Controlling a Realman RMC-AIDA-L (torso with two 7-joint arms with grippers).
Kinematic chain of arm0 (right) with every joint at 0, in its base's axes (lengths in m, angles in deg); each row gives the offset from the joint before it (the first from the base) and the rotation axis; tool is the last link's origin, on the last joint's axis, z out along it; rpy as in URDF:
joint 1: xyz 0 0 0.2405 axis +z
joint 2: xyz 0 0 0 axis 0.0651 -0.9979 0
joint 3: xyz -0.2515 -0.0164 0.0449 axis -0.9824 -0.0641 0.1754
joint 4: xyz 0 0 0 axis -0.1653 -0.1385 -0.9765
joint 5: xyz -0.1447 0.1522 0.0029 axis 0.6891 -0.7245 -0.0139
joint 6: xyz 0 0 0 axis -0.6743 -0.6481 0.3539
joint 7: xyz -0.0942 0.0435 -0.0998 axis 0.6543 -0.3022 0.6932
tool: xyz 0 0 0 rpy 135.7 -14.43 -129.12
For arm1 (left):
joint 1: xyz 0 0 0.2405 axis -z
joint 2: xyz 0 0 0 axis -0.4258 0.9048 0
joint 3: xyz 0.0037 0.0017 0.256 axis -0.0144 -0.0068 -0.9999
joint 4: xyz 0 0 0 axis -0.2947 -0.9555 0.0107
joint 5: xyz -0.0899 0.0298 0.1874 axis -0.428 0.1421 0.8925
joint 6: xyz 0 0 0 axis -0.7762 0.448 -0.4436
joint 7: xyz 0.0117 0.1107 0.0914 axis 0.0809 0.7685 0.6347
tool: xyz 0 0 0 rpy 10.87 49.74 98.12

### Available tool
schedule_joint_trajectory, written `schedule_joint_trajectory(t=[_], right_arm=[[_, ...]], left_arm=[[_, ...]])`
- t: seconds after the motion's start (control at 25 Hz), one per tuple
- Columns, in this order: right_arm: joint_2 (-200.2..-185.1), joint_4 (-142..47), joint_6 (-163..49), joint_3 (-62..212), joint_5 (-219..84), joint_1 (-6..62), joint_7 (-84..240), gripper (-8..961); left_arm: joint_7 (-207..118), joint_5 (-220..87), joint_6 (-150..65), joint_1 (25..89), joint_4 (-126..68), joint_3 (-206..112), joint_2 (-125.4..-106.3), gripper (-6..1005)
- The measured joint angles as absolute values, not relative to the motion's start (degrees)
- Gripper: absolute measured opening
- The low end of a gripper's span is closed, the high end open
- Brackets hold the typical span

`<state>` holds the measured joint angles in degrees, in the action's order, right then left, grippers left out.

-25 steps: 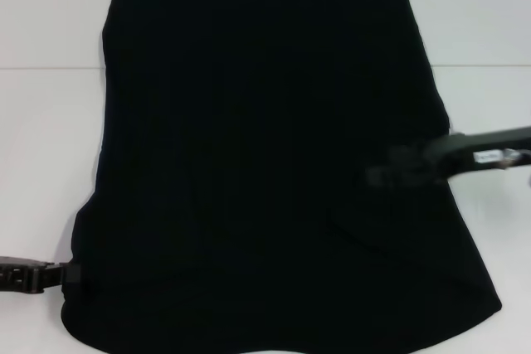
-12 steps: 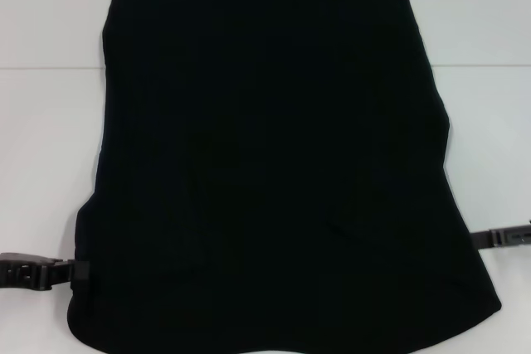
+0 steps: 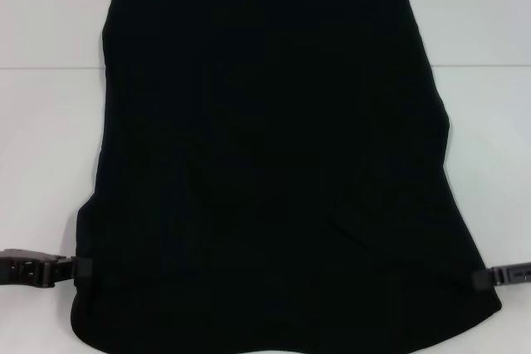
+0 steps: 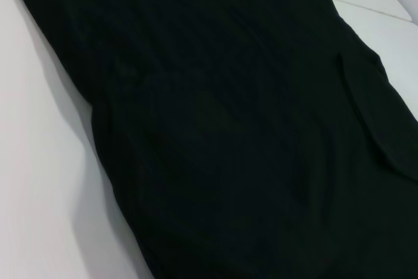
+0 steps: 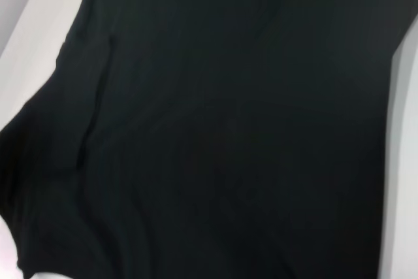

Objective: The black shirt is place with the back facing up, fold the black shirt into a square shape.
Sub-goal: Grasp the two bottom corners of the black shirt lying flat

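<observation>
The black shirt (image 3: 265, 163) lies flat on the white table (image 3: 41, 138) as a tall panel, narrower at the far end and wider toward me. My left gripper (image 3: 76, 269) sits low at the shirt's near left edge, touching the fabric. At the near right edge my right gripper (image 3: 483, 278) reaches in from the side and meets the cloth. The left wrist view is filled with black shirt (image 4: 248, 129), with a folded flap along one side. The right wrist view also shows mostly black shirt (image 5: 228, 129). Neither wrist view shows its own gripper.
A seam in the white table (image 3: 50, 67) runs across behind the shirt's upper part. Bare table shows on the left, on the right (image 3: 489, 138) and beyond the far hem. The shirt's near hem reaches the bottom of the head view.
My right arm has left the shirt's right middle, swung out, and come down to the near right edge. The left gripper crept slightly inward at the near left edge. The shirt's near left edge has shifted slightly inward.
</observation>
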<state>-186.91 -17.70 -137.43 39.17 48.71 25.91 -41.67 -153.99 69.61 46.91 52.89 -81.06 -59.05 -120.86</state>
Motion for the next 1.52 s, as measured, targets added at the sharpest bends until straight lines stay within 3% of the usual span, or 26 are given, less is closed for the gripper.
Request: schedule_joint_trajectory(t=[0.44, 0.64, 0.8, 1.16, 1.52], right_arm=[[-187.40, -18.17, -138.15, 39.27, 49.88, 26.25, -41.63, 899], [-187.82, -18.95, -139.74, 39.07, 50.35, 27.11, -41.67, 791], [-188.11, -18.27, -141.14, 40.40, 50.49, 27.24, -41.37, 790], [-186.71, -18.35, -140.79, 41.95, 51.61, 26.45, -41.87, 789], [-186.84, -18.68, -139.15, 42.47, 54.22, 26.44, -42.46, 789]], left_arm=[[-153.65, 69.61, 46.26, 52.86, -80.84, -59.05, -120.79, -2], [-153.61, 69.61, 46.17, 52.95, -80.81, -59.05, -120.79, -2], [-153.61, 69.61, 46.10, 52.99, -80.81, -59.05, -120.73, -1], [-153.61, 69.61, 46.08, 52.96, -80.82, -59.04, -120.73, -1], [-153.54, 69.61, 45.64, 53.31, -80.68, -59.05, -120.78, -1]])
